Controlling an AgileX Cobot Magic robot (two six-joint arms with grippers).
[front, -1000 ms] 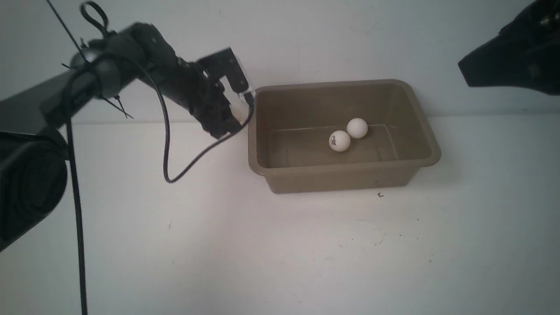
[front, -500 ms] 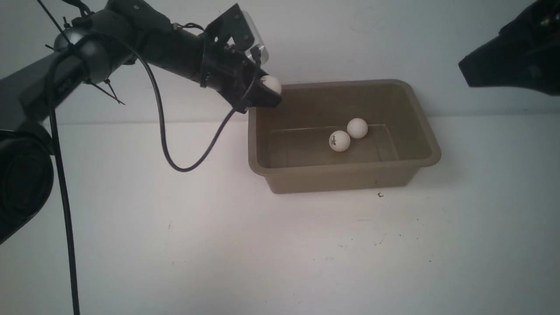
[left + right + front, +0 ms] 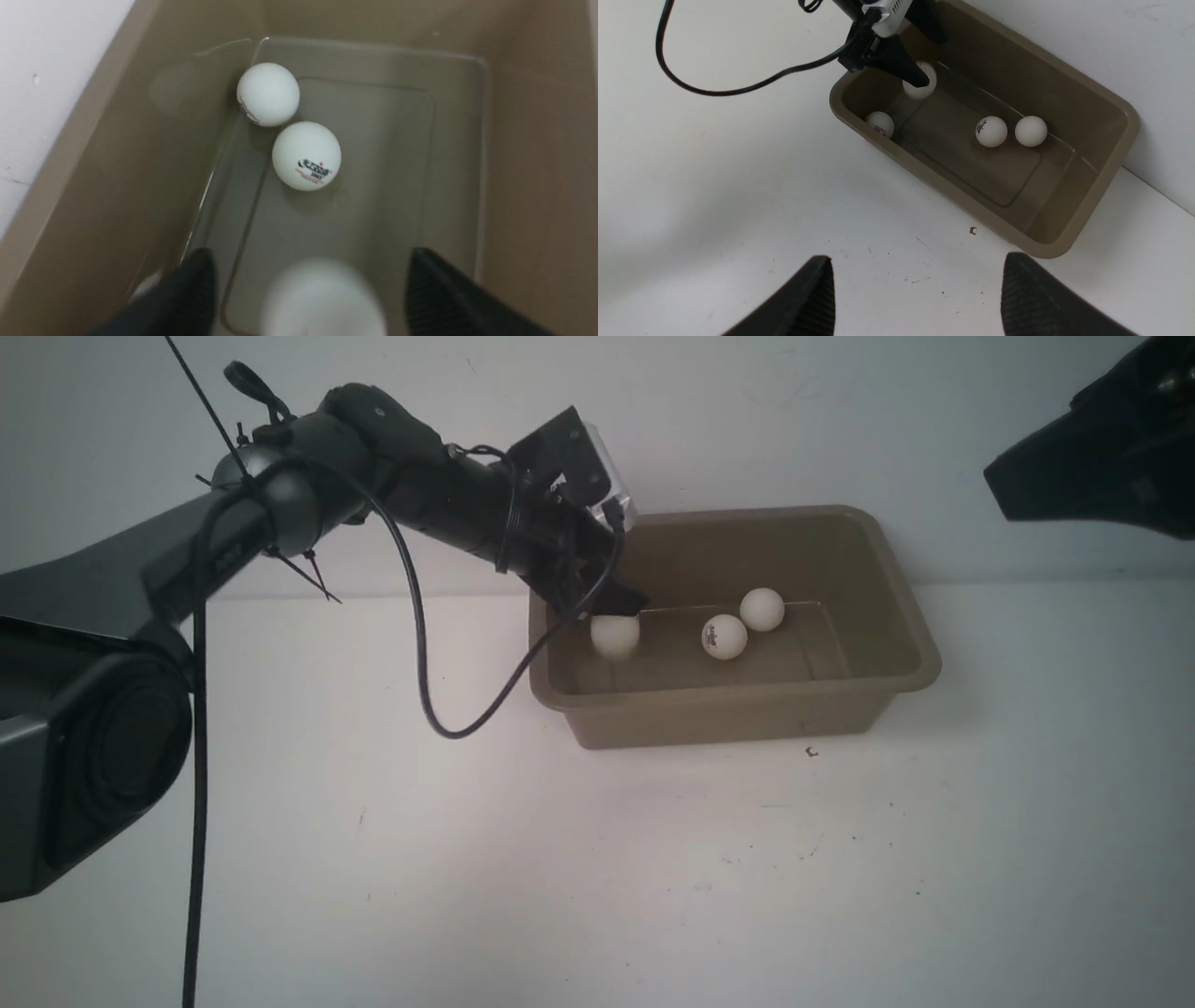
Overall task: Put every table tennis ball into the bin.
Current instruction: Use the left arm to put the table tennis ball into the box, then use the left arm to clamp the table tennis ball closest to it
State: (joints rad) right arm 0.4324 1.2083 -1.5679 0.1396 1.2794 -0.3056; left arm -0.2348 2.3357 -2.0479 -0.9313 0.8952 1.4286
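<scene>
Release is the news: a moment ago the left gripper (image 3: 611, 602) carried a ball pinched above the bin's left rim. Now it reaches inside the bin (image 3: 747, 719) with its jaws spread wide and nothing between them. Just under its fingertips the dropped ball (image 3: 615, 635) shows as a blur, free of the pads and, by my reading, on its way to the floor. Two more, the logo ball (image 3: 724, 637) and the plain ball (image 3: 763, 609), sit side by side near the middle, unmoved. The right wrist view adds a corner ball (image 3: 880, 123) against the bin's near wall. The right gripper (image 3: 920, 298) hangs well apart over the table (image 3: 560, 877), jaws parted and empty. No ball lies on the table in any view, so the task looks finished or nearly so
</scene>
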